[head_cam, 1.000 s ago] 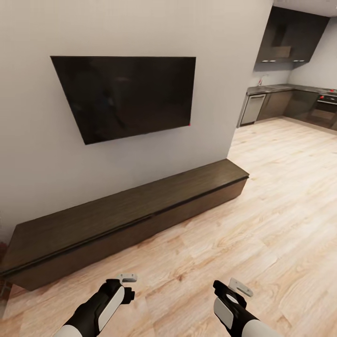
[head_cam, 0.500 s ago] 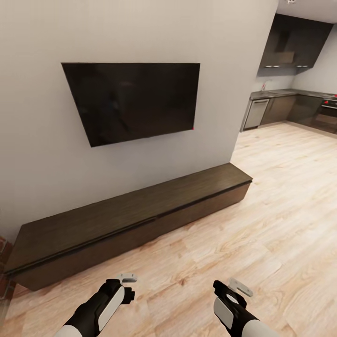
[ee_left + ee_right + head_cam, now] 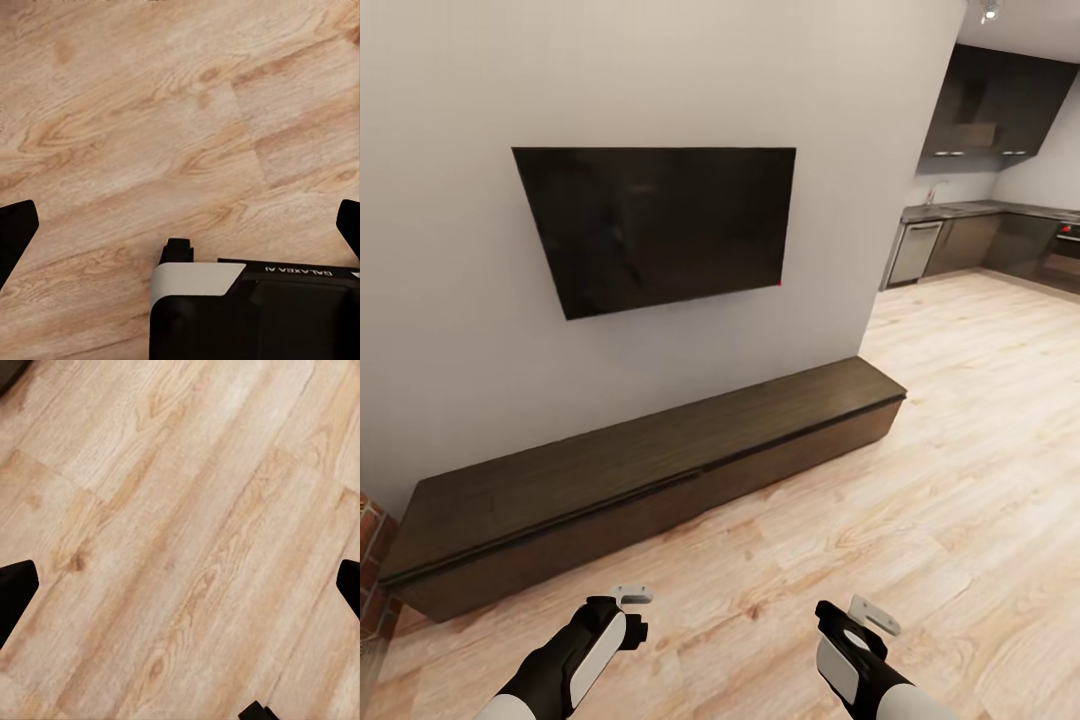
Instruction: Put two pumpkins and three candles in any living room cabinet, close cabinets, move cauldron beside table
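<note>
living room, pale wood plank floor (image 3: 920, 470), white wall with a dark wall-mounted tv (image 3: 660, 225). landmark: the cabinet (image 3: 650, 470), a long low dark brown unit against the wall directly under the tv, all fronts flush and closed. dark grey kitchen units (image 3: 980, 245) lie well beyond the cabinet's right end.

left claw (image 3: 632, 600) and right claw (image 3: 870, 614) hang over bare floor in front of the cabinet, well apart from it; wrist views show both spread wide, fingertips at the frame edges, nothing held.

step, as judged: transit or search, no item in hand. next move calls for locating a pumpkin or candle, or opening a cabinet drawer.
</note>
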You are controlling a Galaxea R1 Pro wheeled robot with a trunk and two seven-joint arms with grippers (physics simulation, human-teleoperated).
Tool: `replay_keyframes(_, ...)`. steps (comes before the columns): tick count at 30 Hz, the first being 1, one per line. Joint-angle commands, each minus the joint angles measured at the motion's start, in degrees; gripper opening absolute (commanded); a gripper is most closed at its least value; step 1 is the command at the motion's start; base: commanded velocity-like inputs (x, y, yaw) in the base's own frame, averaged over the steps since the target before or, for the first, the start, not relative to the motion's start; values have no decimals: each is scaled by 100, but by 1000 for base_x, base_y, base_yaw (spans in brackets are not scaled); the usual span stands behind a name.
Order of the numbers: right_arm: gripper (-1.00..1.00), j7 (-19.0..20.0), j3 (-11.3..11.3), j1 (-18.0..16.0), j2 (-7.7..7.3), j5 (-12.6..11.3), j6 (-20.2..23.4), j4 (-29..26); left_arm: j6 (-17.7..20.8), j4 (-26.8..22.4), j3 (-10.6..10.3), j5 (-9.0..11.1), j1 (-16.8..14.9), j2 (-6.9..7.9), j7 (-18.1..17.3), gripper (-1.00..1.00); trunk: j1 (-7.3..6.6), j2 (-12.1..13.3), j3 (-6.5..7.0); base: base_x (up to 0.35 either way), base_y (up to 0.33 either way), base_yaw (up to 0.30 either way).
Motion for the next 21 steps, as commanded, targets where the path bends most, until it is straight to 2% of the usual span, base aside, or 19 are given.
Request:
replay_keyframes(1,100,-23,48,-5,1,-59,-32,21,12,-7,-23,58,-5,4,54,100,3,-11,-2,0,0,74)
replay_keyframes(21,100,-17,48,-5,9,-52,-45,151,12,28,-23,58,-5,-13,54,100,3,-11,176,0,0,74)
